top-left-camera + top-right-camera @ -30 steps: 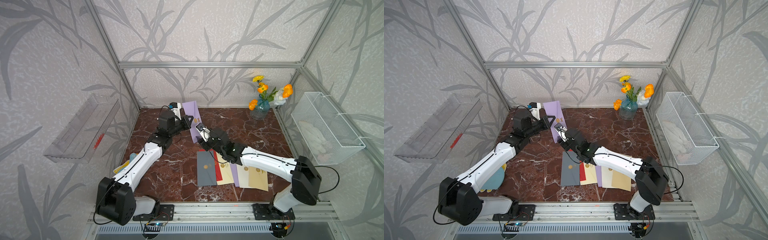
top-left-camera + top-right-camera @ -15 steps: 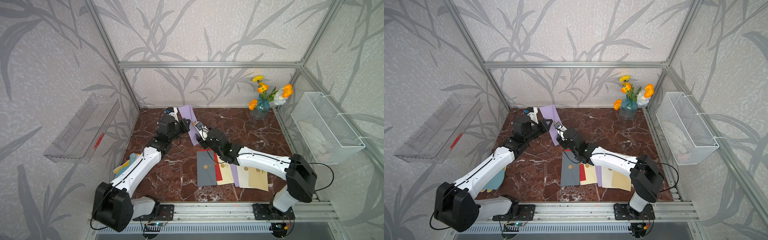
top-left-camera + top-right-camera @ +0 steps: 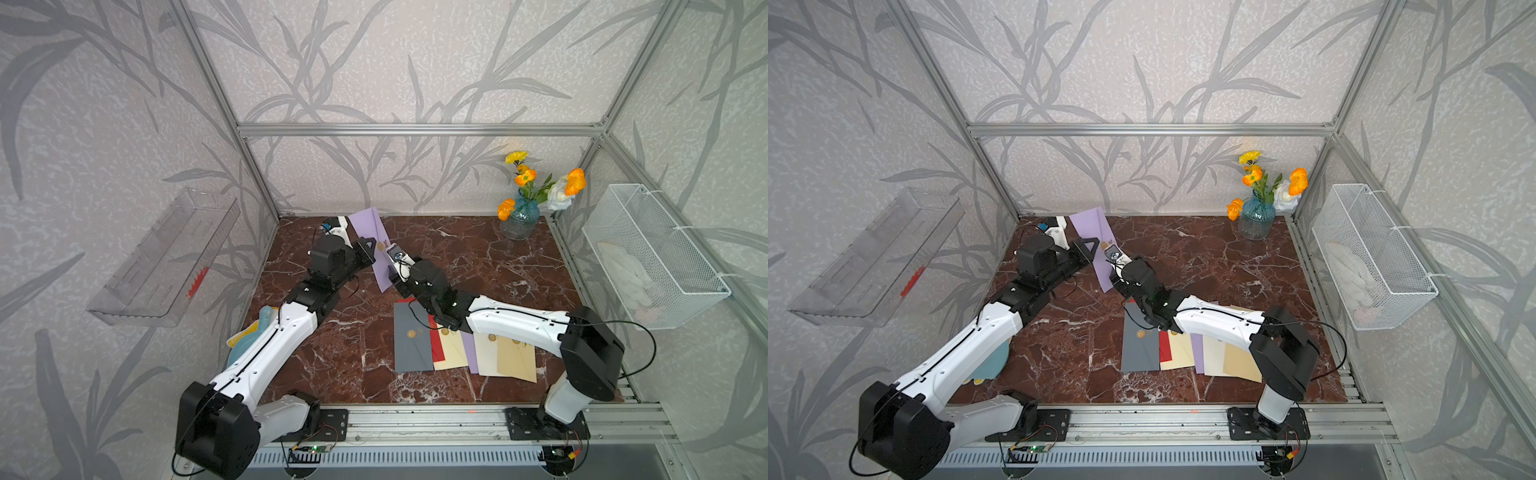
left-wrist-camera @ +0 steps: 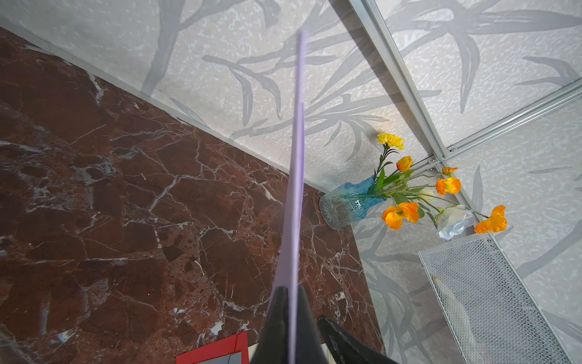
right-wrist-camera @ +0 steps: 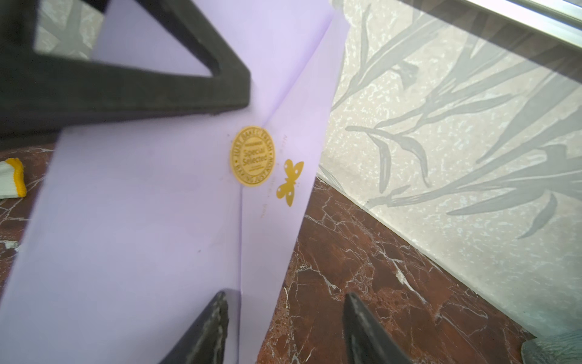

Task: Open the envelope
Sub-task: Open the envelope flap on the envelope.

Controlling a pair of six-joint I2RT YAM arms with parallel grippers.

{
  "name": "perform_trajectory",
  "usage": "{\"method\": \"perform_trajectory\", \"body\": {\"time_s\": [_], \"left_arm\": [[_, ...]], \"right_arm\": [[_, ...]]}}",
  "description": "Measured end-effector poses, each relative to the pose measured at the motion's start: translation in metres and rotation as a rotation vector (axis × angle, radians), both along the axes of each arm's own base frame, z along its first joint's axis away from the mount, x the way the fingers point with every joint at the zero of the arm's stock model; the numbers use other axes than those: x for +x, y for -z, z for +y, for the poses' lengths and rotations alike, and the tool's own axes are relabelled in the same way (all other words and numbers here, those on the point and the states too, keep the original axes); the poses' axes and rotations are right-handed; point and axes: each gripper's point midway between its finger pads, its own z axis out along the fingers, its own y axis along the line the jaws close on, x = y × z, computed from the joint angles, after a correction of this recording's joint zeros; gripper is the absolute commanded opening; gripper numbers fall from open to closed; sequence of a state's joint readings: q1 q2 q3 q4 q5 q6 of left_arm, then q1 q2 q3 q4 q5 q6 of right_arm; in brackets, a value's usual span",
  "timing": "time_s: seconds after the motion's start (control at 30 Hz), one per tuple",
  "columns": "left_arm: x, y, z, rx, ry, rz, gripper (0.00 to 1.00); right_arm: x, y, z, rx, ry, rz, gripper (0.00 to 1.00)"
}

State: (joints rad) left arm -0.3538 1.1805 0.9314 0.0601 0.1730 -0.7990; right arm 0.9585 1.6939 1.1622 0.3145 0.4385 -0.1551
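Observation:
A lilac envelope (image 3: 371,232) (image 3: 1093,233) is held up on edge above the back left of the table, with my left gripper (image 3: 368,250) (image 3: 1090,250) (image 4: 291,290) shut on it. The left wrist view shows it as a thin edge (image 4: 296,189) between the black fingers. In the right wrist view its flap side (image 5: 141,205) faces the camera, with a round gold seal (image 5: 252,156) over the flap's tip and a gold butterfly sticker (image 5: 289,182) beside it. My right gripper (image 3: 390,277) (image 3: 1115,282) (image 5: 285,296) is open at the envelope's lower end, its jaws either side of one long edge.
A fan of grey, red, cream and lilac envelopes (image 3: 457,349) lies front centre under the right arm. A blue vase of flowers (image 3: 519,220) stands back right. A wire basket (image 3: 648,257) hangs on the right wall, a clear shelf (image 3: 162,257) on the left.
Both grippers and the lilac envelope have shifted slightly. The left grip and the right gripper's opening look the same.

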Motion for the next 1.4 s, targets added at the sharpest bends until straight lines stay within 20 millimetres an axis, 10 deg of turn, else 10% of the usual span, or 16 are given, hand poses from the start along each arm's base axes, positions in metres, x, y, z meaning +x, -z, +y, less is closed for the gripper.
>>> {"method": "perform_trajectory", "body": {"time_s": [1.4], "left_arm": [[-0.005,0.026,0.007,0.024,-0.044,0.102,0.00]], "right_arm": [[0.014,-0.004,-0.002,-0.121,0.126,-0.191,0.65]]}}
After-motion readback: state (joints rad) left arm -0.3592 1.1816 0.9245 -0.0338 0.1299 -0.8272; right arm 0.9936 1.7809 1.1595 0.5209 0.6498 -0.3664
